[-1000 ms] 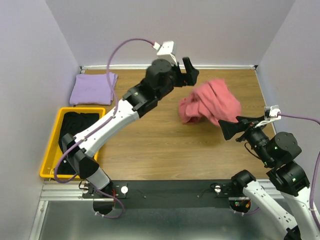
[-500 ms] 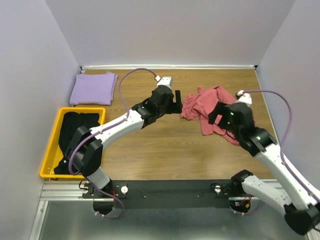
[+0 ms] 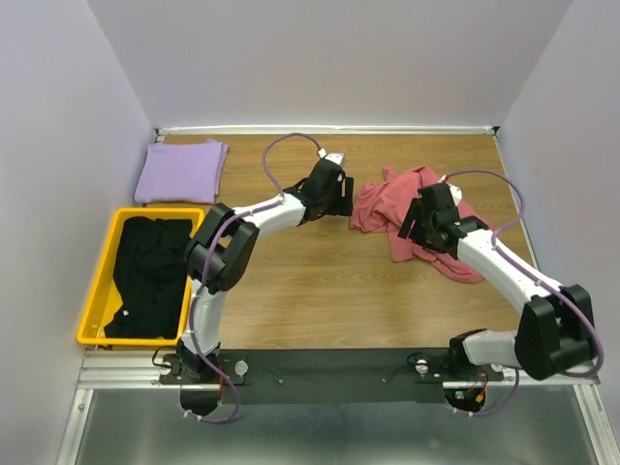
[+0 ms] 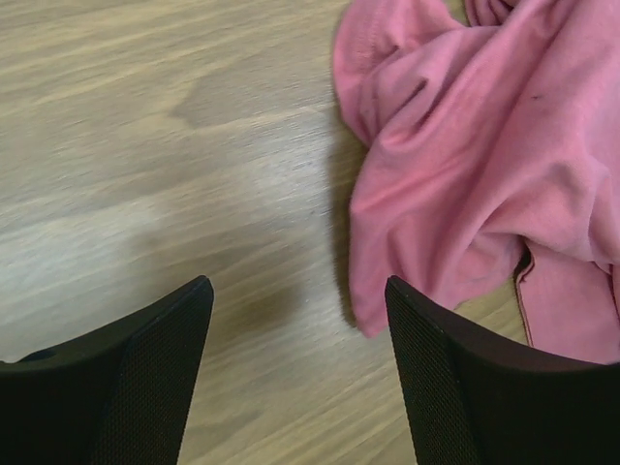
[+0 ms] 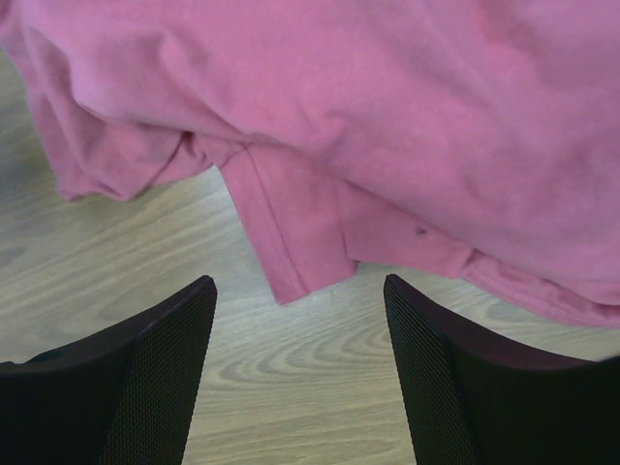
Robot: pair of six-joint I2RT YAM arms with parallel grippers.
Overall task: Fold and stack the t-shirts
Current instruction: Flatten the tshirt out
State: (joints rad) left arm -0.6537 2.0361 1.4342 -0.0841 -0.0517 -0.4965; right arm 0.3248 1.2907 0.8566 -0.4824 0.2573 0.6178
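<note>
The salmon-pink t-shirt [image 3: 387, 205] lies crumpled on the wooden table at the right. It fills the top right of the left wrist view [image 4: 484, 145] and the top of the right wrist view [image 5: 387, 116]. My left gripper [image 3: 343, 201] is open and empty just left of the shirt's edge. My right gripper [image 3: 415, 221] is open and empty low over the shirt's middle, a hem corner [image 5: 291, 252] just beyond its fingertips. The folded lavender-purple t-shirt [image 3: 180, 170] lies at the back left. Black t-shirts [image 3: 150, 276] fill the yellow bin.
The yellow plastic bin [image 3: 97, 291] stands at the left near edge. Purple walls close in the table at the back and sides. Bare wood [image 3: 310, 281] lies between the bin and the pink shirt.
Both arms have come down toward the pink shirt. The shirt has dropped onto the table and both grippers now sit open beside and over it.
</note>
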